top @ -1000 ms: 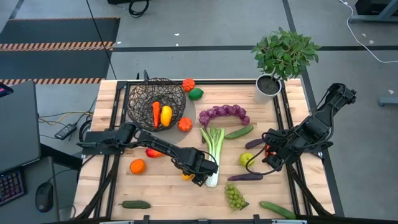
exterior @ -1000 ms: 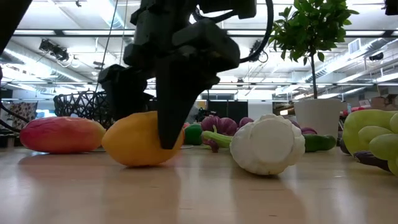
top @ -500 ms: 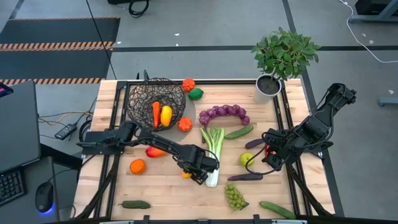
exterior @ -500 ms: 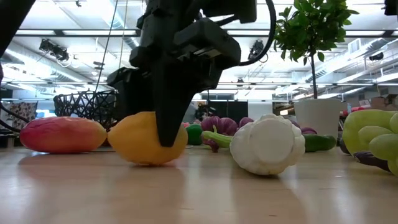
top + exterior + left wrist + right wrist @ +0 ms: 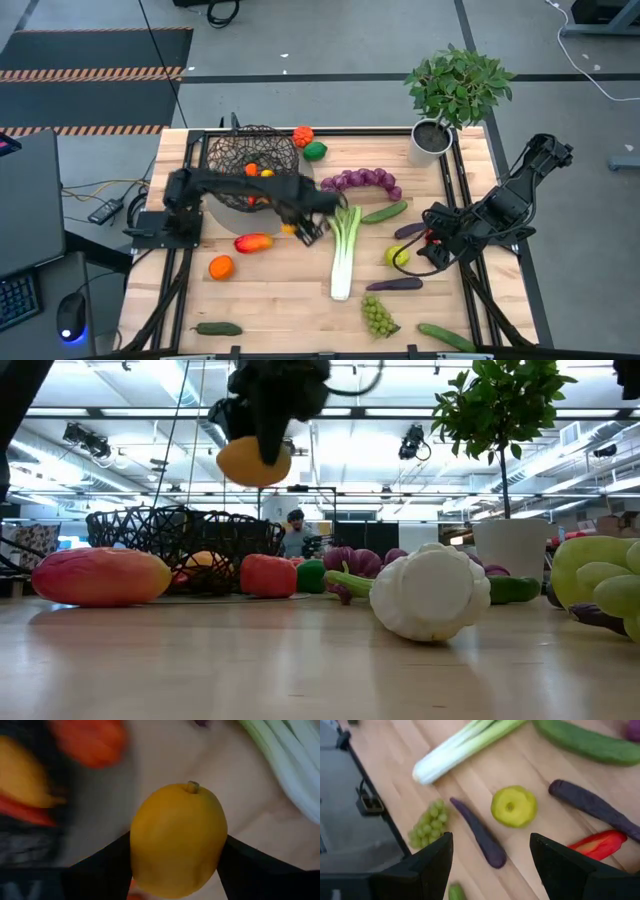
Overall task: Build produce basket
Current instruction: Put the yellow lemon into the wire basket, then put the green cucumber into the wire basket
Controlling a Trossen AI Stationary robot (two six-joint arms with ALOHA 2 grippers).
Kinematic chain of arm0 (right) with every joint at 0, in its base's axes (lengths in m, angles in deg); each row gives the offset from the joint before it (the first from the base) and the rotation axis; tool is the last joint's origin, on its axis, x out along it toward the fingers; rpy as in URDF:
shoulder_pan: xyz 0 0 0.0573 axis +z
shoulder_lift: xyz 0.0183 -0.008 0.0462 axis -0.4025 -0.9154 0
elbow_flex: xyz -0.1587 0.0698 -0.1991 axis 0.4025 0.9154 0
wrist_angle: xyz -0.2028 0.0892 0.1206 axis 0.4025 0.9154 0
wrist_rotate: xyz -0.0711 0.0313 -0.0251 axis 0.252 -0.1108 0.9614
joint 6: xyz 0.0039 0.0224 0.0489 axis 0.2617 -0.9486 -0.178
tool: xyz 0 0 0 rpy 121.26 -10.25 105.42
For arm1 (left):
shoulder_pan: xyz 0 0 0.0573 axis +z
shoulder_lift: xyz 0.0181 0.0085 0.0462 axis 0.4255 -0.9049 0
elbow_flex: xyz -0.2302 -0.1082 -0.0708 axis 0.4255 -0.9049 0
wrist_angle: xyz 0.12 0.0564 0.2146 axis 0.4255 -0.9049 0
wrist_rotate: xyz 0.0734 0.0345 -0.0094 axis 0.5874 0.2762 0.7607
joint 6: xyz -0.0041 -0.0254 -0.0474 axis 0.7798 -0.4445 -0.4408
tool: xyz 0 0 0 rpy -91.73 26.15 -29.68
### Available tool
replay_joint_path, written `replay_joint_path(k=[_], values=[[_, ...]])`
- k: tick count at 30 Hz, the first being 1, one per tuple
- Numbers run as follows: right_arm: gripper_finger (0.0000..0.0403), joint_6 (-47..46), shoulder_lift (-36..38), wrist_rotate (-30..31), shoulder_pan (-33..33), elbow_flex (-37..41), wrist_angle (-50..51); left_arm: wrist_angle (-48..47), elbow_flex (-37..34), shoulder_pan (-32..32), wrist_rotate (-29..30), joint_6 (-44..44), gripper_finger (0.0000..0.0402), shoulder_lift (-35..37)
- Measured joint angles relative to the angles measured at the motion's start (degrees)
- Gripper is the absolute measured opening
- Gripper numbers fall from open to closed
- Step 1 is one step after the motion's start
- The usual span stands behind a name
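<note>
A yellow lemon (image 5: 178,839) is showing between the black fingers of the left claw (image 5: 308,229). The basket (image 5: 243,158) is appearing as dark brown-black open mesh, with orange and yellow pieces glowing inside. The leek (image 5: 344,250) is fading from white to green on the pale wood-grain surface (image 5: 280,300). Purple onions (image 5: 360,181), green grapes (image 5: 377,315), a yellow-green apple (image 5: 514,806) and dark purple aubergines (image 5: 479,833) are lying about.

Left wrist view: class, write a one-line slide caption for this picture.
Left tool shut on a yellow lemon, lifted above the table beside the leek.

Lab hall: ceiling lights (image 5: 120,412), taped floor (image 5: 95,72), monitor (image 5: 28,200).
</note>
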Motion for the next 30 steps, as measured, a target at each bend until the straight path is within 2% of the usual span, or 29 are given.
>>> replay_joint_path(k=[5, 13, 15, 22, 30], values=[[0.0268, -3.33, -0.01, 3.48, -0.77, 0.00, -0.65, -3.61, 0.05, 7.11, 5.26, 9.57, 0.0256, 4.77], [0.0268, -5.78, 0.01, 3.63, -5.26, 0.00, -2.22, -5.56, 0.03, 19.33, 8.29, 24.00, 0.0253, 6.95], [0.0268, -6.01, -0.01, 3.58, -6.37, 0.00, -3.02, -5.67, 0.00, 21.72, 10.86, 25.41, 0.0263, 6.86], [0.0268, -6.07, -0.01, 0.83, -9.12, 0.00, -3.06, -5.23, 0.00, 27.39, 12.57, 33.22, 0.0311, 6.84], [0.0268, -6.04, -0.01, 0.44, -11.36, 0.00, -3.02, -5.26, -0.02, 30.39, 12.48, 34.99, 0.0317, 6.84]])
